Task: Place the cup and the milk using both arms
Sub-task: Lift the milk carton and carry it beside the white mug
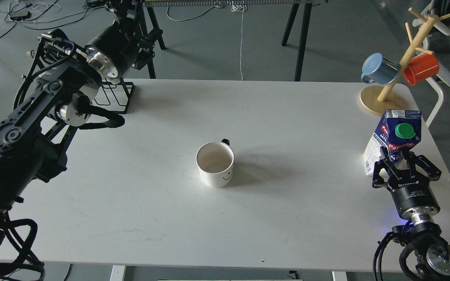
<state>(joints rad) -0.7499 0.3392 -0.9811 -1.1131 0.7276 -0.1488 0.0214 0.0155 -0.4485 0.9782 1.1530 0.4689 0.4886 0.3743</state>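
Note:
The cup, a white mug with a black handle and a smiley face, stands upright in the middle of the white table. The milk, a blue and white carton with a green cap, stands near the table's right edge. My right gripper is closed on the carton, and its fingers flank the carton's lower part from the front. My left gripper is raised beyond the table's far left corner, far from the cup. It is dark and seen end-on, so its fingers cannot be told apart.
A wooden mug tree holding a blue mug and an orange mug stands at the far right corner, just behind the milk. A black wire rack sits at the far left corner under my left arm.

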